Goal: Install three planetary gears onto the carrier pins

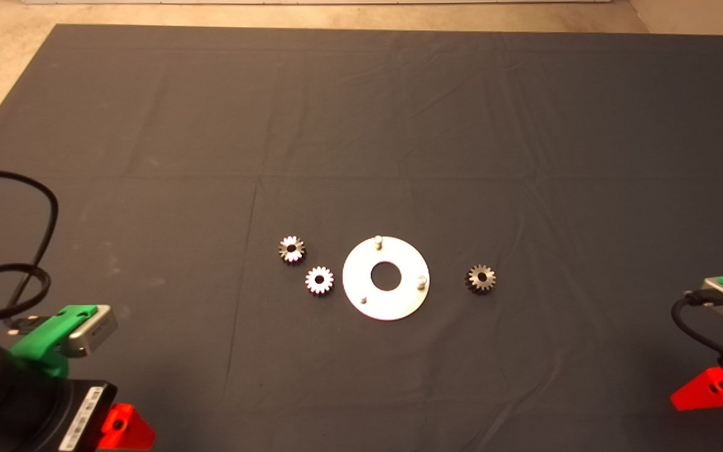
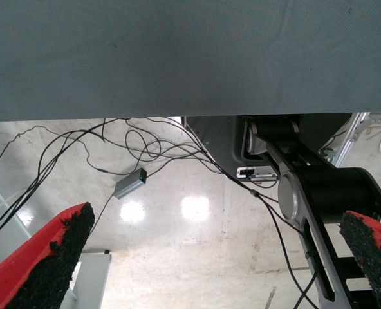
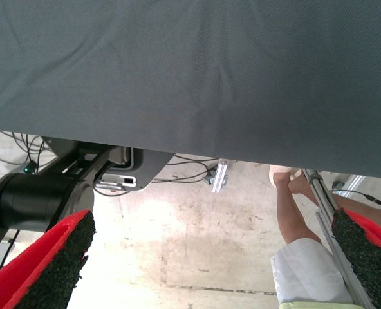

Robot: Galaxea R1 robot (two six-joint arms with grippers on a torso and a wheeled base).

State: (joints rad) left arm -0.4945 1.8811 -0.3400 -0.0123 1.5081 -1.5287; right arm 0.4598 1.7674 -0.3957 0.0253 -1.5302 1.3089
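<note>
Waiting at the near corners of the bench, both tools are parked well clear of the parts. The left tool (image 1: 117,427) sits at the lower left of the head view, and its wrist view shows its 2 fingers (image 2: 55,257) set wide apart with nothing between them. The right tool (image 1: 710,389) rests at the lower right, likewise spread and empty, its fingers (image 3: 49,264) framing only the mat edge and the floor.

Further in, near the middle of the mat (image 1: 361,125), the silver disc (image 1: 399,301) lies flat with its 3 carrier pins (image 1: 378,240) upright and bare, so no gear is installed yet. The planetary gears (image 1: 319,280) lie flat on the cloth, holes up, which should let each be picked by its rim. 2 lie just left of the disc, 1 of them close beside it, the other (image 1: 291,249) slightly farther out. The 3rd gear (image 1: 480,278) lies to the right, apart from the disc. That split looks meant to give each arm a gear on its own side.

Beyond, the dark cloth is creased in shallow folds. Pale floor shows past its far edge; the wrist views show cables (image 2: 139,141) on a glossy floor and a person's leg (image 3: 293,219).
</note>
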